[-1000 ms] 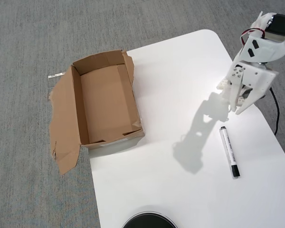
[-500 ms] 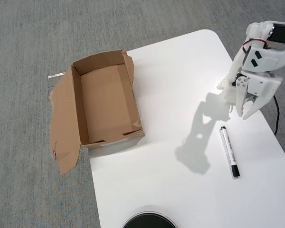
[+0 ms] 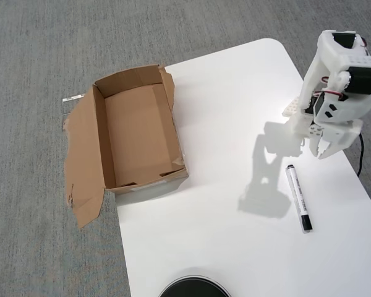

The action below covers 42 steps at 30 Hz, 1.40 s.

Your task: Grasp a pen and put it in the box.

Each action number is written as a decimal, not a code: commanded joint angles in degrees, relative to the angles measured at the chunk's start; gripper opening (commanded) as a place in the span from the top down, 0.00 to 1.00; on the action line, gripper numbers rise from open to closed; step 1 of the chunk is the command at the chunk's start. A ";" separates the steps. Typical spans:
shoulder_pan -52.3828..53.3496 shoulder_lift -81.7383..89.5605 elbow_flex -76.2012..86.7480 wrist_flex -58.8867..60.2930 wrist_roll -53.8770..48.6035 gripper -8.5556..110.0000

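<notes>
In the overhead view the pen (image 3: 298, 198), white with a black cap at its near end, lies flat on the white table (image 3: 222, 111) at the right. My gripper (image 3: 320, 151) hangs just above and beyond the pen's upper end, pointing down, its fingers slightly parted and holding nothing. The box (image 3: 139, 133), brown cardboard with torn flaps, stands open and empty at the table's left edge. One large flap (image 3: 83, 167) splays out over the carpet.
A black round object (image 3: 193, 288) pokes in at the bottom edge. A black cable (image 3: 360, 154) runs down past the table's right edge behind the arm. Grey carpet (image 3: 37, 62) surrounds the table.
The arm has swung right and reached down, bringing the gripper from the table's upper right towards the pen's upper end. Pen and box have not moved.
</notes>
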 commanded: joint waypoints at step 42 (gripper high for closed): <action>-5.41 -25.84 3.12 -15.21 -5.32 0.83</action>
